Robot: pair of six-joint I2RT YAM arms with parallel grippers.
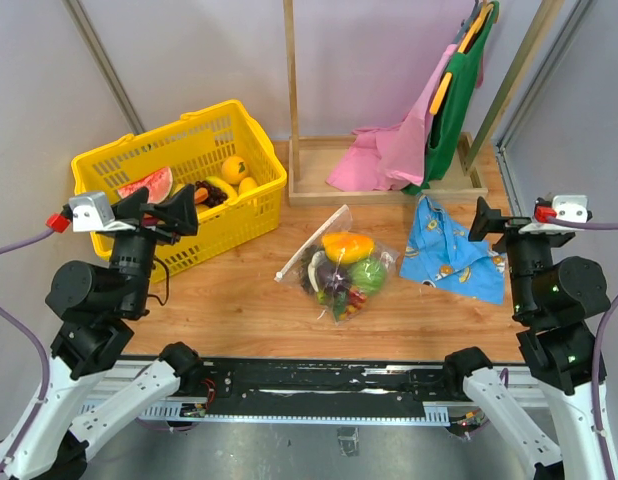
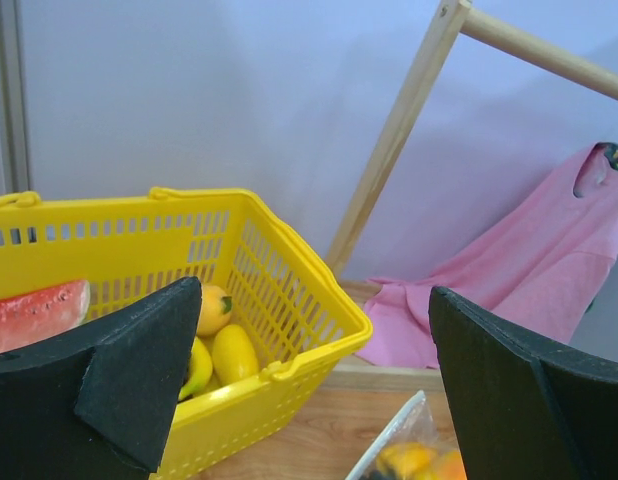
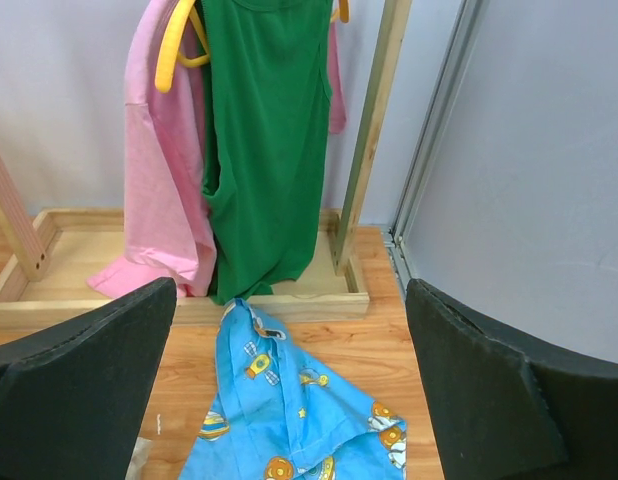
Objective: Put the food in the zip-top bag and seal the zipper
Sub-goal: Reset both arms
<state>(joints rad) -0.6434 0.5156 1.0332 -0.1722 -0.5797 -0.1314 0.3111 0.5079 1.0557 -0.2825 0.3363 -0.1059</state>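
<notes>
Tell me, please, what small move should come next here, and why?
Probably lower the left gripper onto the zipper of the zip-top bag and pinch along it: food sits inside, the right gripper is likewise open and away, and I cannot tell whether the strip is sealed.

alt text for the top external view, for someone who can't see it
A clear zip-top bag holding toy food lies mid-table, with the left gripper and right gripper raised either side, both open and empty. A yellow basket sits far left, a blue cloth at right.
</notes>
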